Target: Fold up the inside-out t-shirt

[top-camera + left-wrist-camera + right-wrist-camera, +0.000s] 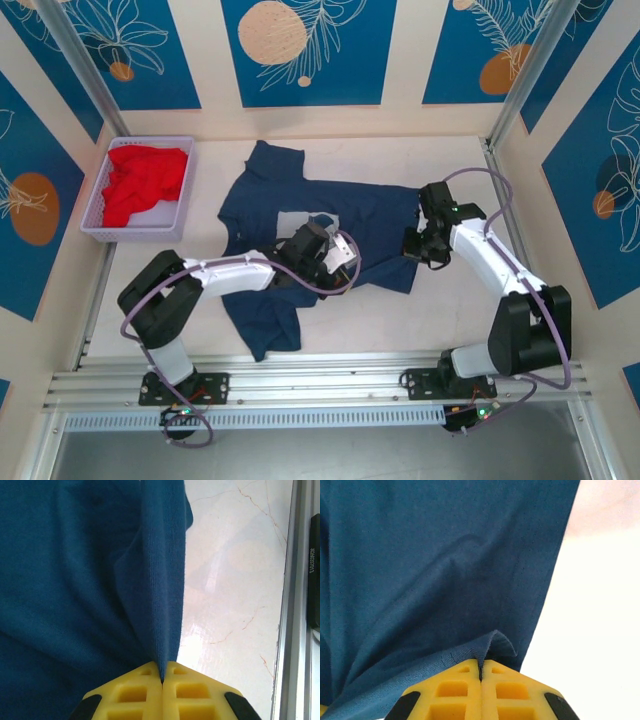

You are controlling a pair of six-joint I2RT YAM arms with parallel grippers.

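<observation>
**Both grippers clamped on t-shirt at mid-table**

The t-shirt (375,215) lay spread on the table (440,320), roughly central, between the two arms. One lobe of navy cloth reached toward the far wall and another toward the near rail (300,380). A pale square print (295,222) showed on the cloth near its middle, partly covered by the left arm's wrist.

The left gripper (335,262) sat over the near-middle part of the t-shirt. In the left wrist view its yellow fingers (132,695) were pressed together with a ridge of the cloth pinched between them. That ridge ran upright away from the tips, with bare table on its right.

The right gripper (418,245) sat at the t-shirt's right edge. In the right wrist view its fingers (452,692) were likewise pressed together, with a small bunched fold of the cloth's edge caught at the tips. Cloth covered the left of that view and pale table the right.

A lilac basket (100,215) stood at the far left of the table, well apart from the t-shirt. It held a crumpled red garment (145,180).

Which part of the t-shirt each gripper held could not be told.
</observation>
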